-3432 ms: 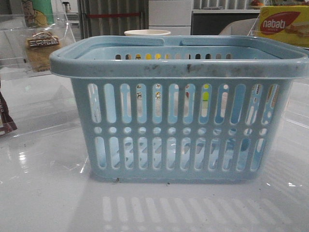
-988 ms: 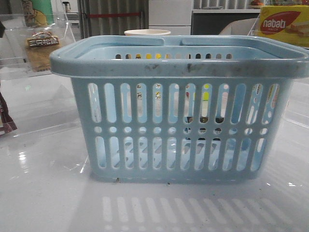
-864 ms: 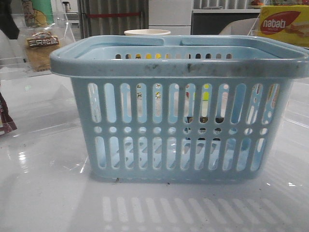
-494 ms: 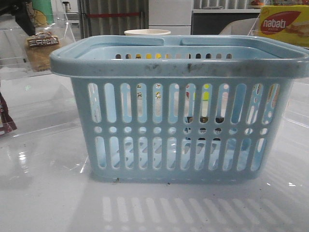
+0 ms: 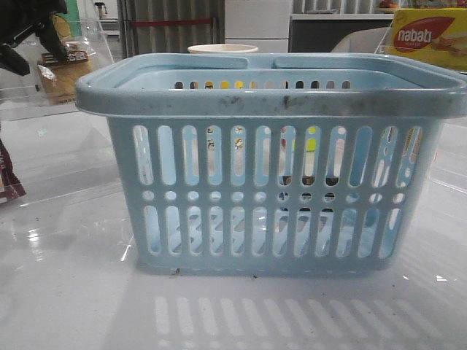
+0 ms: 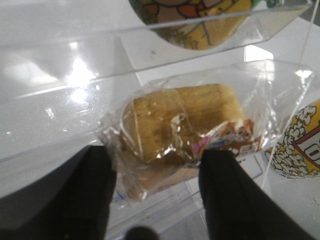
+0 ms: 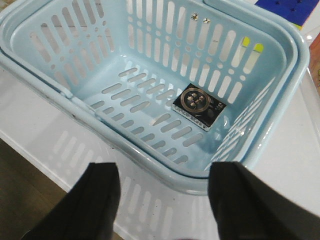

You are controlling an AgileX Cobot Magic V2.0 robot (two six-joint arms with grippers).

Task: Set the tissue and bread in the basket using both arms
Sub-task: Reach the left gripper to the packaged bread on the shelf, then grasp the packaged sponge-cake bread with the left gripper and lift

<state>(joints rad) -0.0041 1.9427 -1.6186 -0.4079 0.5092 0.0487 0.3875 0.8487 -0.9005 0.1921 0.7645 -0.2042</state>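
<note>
Left gripper (image 6: 157,195) at bread (image 6: 182,125); right gripper (image 7: 162,200) above basket (image 7: 45,70).

Left fingers are spread, the packet's near end lying between them; contact cannot be confirmed. Right fingers are spread and empty above the basket rim. A small dark packet (image 7: 199,106) lies on the basket floor beyond them.

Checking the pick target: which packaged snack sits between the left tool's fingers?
The bread, golden in its clear crinkly packet, unlike the yellow-red nabati box far right.
</note>
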